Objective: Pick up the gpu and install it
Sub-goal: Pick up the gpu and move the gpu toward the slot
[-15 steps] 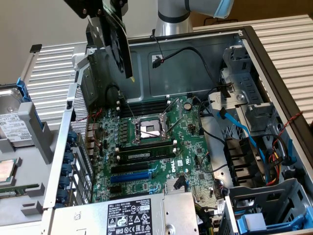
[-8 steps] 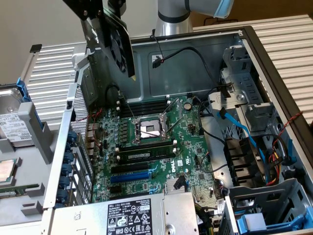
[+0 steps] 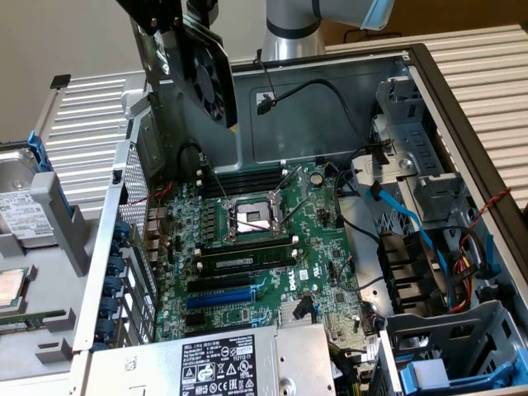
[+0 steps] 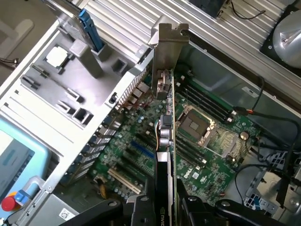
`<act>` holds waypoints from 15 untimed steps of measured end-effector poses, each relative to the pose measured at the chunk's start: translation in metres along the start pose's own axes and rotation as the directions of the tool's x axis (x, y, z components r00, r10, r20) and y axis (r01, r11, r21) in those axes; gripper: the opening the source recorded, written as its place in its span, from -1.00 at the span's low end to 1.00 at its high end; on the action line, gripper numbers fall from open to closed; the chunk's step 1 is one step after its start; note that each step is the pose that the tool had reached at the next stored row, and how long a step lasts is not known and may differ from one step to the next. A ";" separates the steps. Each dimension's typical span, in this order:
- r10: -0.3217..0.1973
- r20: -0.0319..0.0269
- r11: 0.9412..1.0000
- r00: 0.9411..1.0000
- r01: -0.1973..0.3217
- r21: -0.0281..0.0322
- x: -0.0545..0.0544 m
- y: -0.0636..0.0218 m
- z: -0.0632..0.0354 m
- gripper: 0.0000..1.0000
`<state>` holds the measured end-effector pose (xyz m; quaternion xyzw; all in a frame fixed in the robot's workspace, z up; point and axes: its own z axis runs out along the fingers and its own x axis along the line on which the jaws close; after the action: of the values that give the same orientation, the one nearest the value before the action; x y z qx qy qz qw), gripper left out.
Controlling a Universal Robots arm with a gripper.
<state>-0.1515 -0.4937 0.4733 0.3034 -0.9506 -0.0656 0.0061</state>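
Observation:
The gpu (image 3: 208,76), a short card with a black shroud and one round fan, hangs tilted in the air over the far left corner of the open computer case. My gripper (image 3: 175,18) is shut on its upper end. In the wrist view the gpu (image 4: 165,141) is edge-on, held between my gripper (image 4: 167,209) fingers, its silver end bracket (image 4: 169,47) pointing away from me. Below it lies the green motherboard (image 3: 272,247) with a blue expansion slot (image 3: 219,293); the same slot (image 4: 141,150) lies to one side of the card's edge. The card is well above the board and touches nothing.
A silver power supply box (image 3: 214,363) with a black label sits at the case's near edge. Drive cages, blue and black cables (image 3: 412,223) fill the exterior view's right. The slotted rear case wall (image 3: 124,272) stands at the left, with loose parts (image 3: 25,214) outside it.

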 end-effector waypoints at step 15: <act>-0.246 -0.030 0.969 0.969 0.246 -0.010 -0.002 -0.0018 0.0003 -0.47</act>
<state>-0.1486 -0.4938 0.4728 0.4200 -0.9052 -0.0642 0.0137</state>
